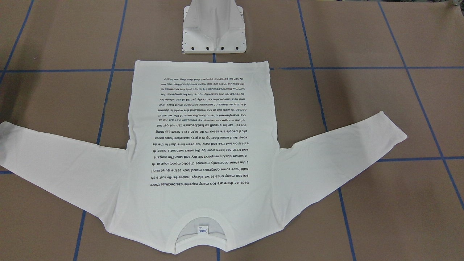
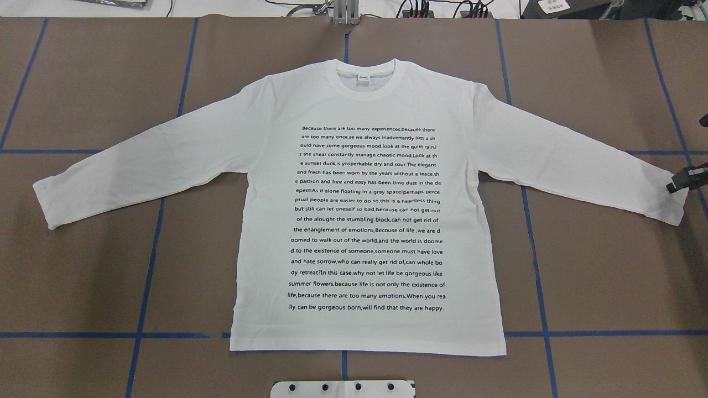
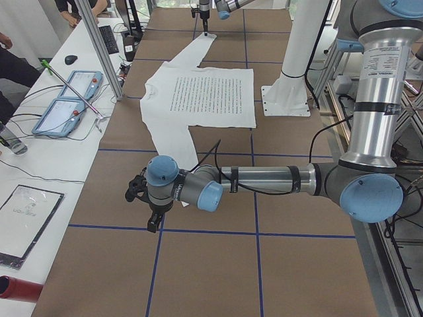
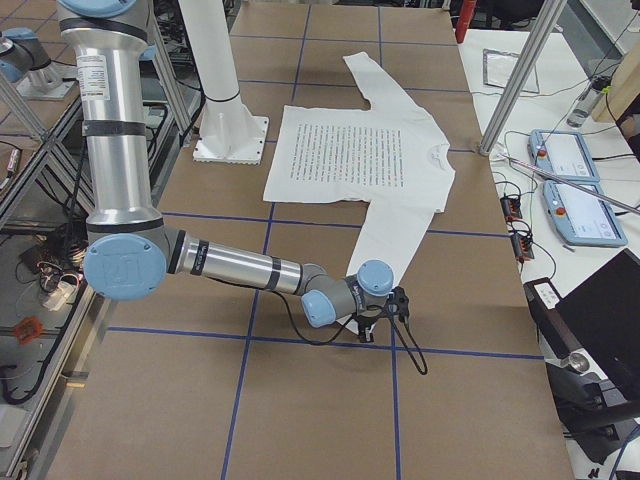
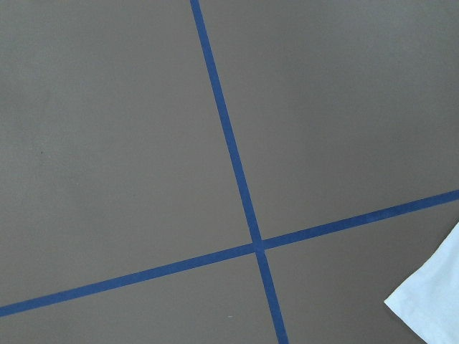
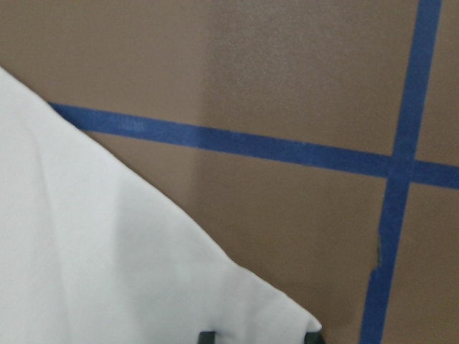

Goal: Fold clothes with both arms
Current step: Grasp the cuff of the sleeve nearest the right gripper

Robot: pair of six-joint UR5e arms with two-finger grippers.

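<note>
The white long-sleeved shirt (image 2: 365, 210) lies flat on the brown table, black text up, collar (image 2: 366, 77) away from the robot, both sleeves spread wide. My right gripper (image 2: 677, 185) is at the cuff of the sleeve on my right. In the right wrist view its two fingertips (image 6: 208, 335) stand apart over the cuff corner, but it is closing. My left gripper (image 3: 140, 195) hovers well above the table by the other sleeve's cuff and shows only in the exterior left view, so I cannot tell its state. The left wrist view catches just a cuff corner (image 5: 430, 301).
The white pedestal base (image 1: 214, 32) stands just behind the shirt's hem. Blue tape lines (image 2: 149, 249) grid the table. A side bench with tablets (image 3: 66, 99) and cables runs along the far edge, with a person (image 3: 13, 66) beside it.
</note>
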